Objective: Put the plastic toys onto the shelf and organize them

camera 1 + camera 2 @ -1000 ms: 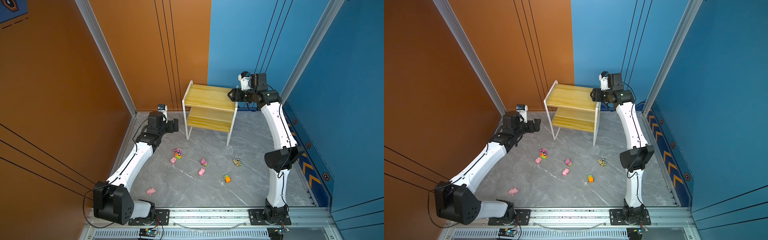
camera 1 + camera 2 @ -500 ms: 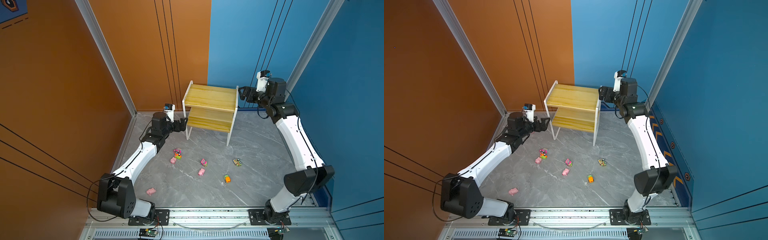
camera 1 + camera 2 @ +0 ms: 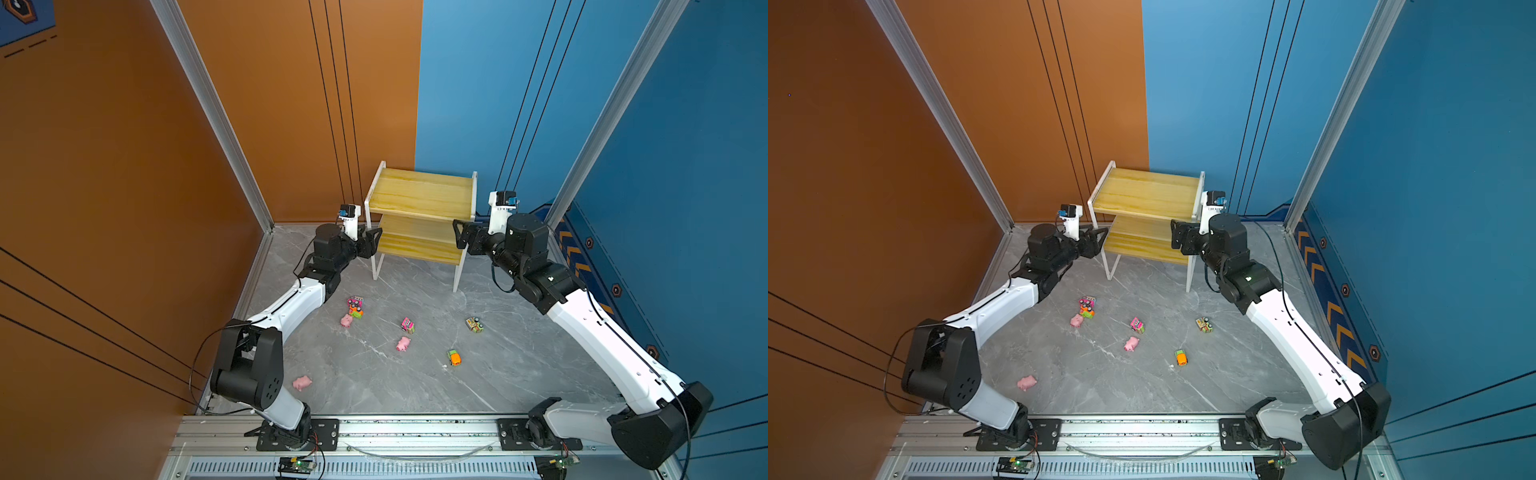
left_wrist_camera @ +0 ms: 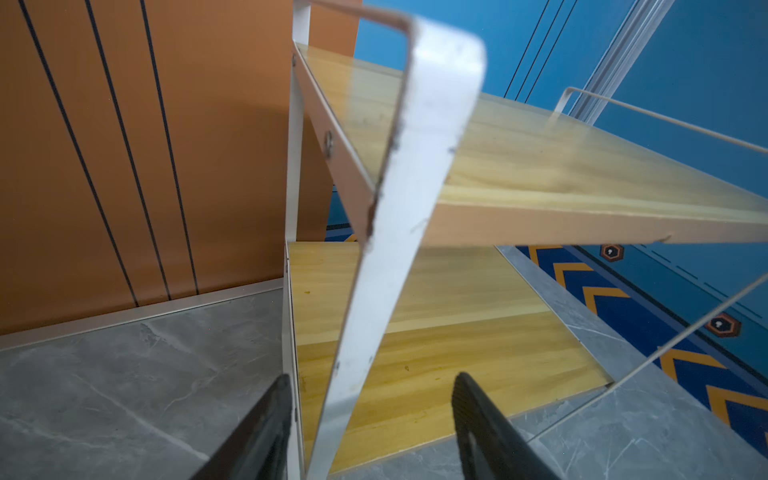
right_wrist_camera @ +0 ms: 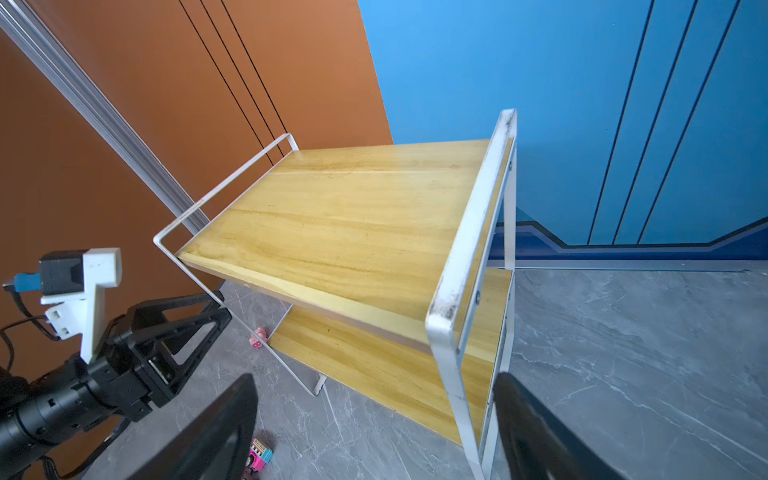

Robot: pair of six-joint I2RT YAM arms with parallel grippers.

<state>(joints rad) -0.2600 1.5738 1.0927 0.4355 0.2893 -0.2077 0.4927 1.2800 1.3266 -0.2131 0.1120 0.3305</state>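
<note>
The shelf (image 3: 419, 195) stands at the back, both yellow boards bare. My left gripper (image 3: 376, 235) is at its left side frame; in the left wrist view the white frame bar (image 4: 432, 124) runs between its open fingers (image 4: 274, 415), with gaps on both sides. My right gripper (image 3: 457, 235) is open at the right side, and its fingers (image 5: 523, 419) straddle the white front leg (image 5: 453, 365). The plastic toys lie on the floor: pigs (image 3: 346, 320) (image 3: 403, 344) (image 3: 302, 382) and trucks (image 3: 355, 305) (image 3: 407, 325) (image 3: 474, 324) (image 3: 454, 357).
The grey marble floor (image 3: 519, 365) is bounded by an orange wall (image 3: 124, 166) on the left and blue walls (image 3: 685, 208) behind and on the right. The arm bases sit on an aluminium rail (image 3: 415, 432) along the front edge.
The left arm has reached forward to the shelf's left frame and its jaws have narrowed. The right arm has moved level from beside the top board to the right front leg.
</note>
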